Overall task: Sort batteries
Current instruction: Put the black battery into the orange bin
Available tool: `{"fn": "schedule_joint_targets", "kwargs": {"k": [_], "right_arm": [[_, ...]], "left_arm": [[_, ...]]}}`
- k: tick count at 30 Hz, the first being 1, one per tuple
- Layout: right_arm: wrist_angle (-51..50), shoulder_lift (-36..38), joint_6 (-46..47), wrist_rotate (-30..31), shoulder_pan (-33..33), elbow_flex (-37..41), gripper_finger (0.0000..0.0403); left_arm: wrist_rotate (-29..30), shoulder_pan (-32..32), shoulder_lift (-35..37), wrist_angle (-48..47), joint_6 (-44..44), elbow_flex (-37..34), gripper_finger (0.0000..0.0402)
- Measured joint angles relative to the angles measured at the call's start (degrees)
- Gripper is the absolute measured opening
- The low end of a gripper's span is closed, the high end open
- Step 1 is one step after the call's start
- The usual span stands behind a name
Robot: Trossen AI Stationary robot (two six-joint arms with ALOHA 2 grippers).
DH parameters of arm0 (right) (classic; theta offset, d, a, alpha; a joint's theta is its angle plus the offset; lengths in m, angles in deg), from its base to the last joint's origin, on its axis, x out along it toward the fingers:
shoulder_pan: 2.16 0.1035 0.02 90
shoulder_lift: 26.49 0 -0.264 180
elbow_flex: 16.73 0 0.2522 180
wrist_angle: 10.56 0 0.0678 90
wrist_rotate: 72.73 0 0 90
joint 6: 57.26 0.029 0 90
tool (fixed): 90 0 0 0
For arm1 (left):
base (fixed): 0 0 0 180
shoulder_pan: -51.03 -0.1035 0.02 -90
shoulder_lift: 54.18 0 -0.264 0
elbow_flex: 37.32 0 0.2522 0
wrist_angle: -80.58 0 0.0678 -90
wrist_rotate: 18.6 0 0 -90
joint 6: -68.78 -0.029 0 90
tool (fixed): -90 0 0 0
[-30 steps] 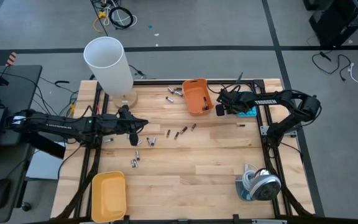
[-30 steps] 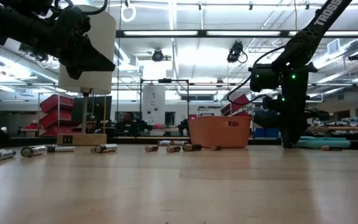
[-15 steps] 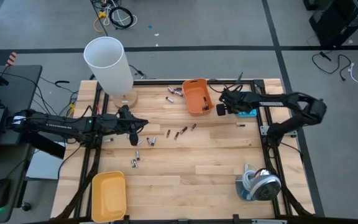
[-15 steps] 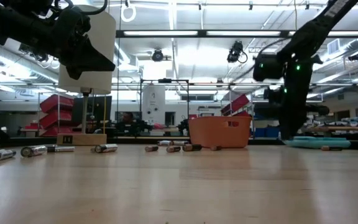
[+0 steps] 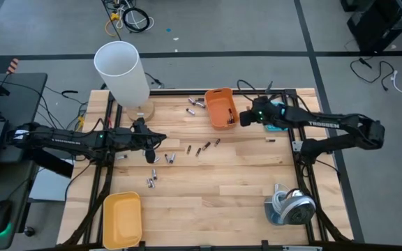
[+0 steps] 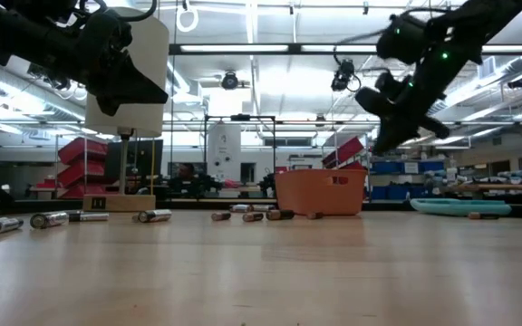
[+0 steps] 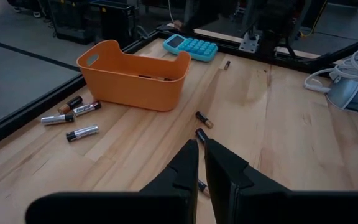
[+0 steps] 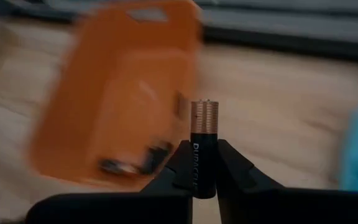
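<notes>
Your right pincer [image 8: 204, 163] is clamped on a black battery with a copper top [image 8: 204, 149], standing upright between the fingers. In the high view that pincer [image 5: 247, 119] hangs just beside the orange bin [image 5: 220, 107] at the far side of the table [image 5: 243, 188], above the tabletop, with the blue calculator [image 5: 279, 120] under its arm. Inside the bin [image 8: 114, 93] you can make out at least one battery lying on the floor.

Your left pincer [image 7: 201, 163] has its fingers drawn together with only a slit between them and nothing in it. It sits over the middle-left of the table [image 5: 151, 152], near the white cylinder [image 5: 122, 72].

Loose batteries [image 5: 202, 148] lie scattered mid-table, a few more [image 5: 195, 104] just beside the orange bin, another small group [image 5: 152, 179] nearer the yellow bin [image 5: 122, 219].
</notes>
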Motion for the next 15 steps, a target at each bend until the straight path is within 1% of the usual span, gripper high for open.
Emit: {"fn": "schedule_joint_targets", "kwargs": {"k": [4,8,12,15], "right_arm": [[9.23,-1.03,-3.47,-0.02,1.84,-0.02,0.0028],[15.68,-3.35,-5.71,-0.03,2.35,-0.07,0.0028],[19.51,-7.04,-6.79,-0.54,2.35,-0.09,0.0028],[20.44,-9.79,-6.7,-0.62,2.35,-0.09,0.0028]], "left_arm": [[0.0,0.0,0.0,0.2,0.0,0.01,0.003],[0.0,0.0,0.0,1.01,0.0,0.01,0.003],[0.0,-0.02,0.0,1.44,0.02,-0.01,0.003],[0.0,-0.02,0.0,1.4,0.02,0.01,0.003]]}}
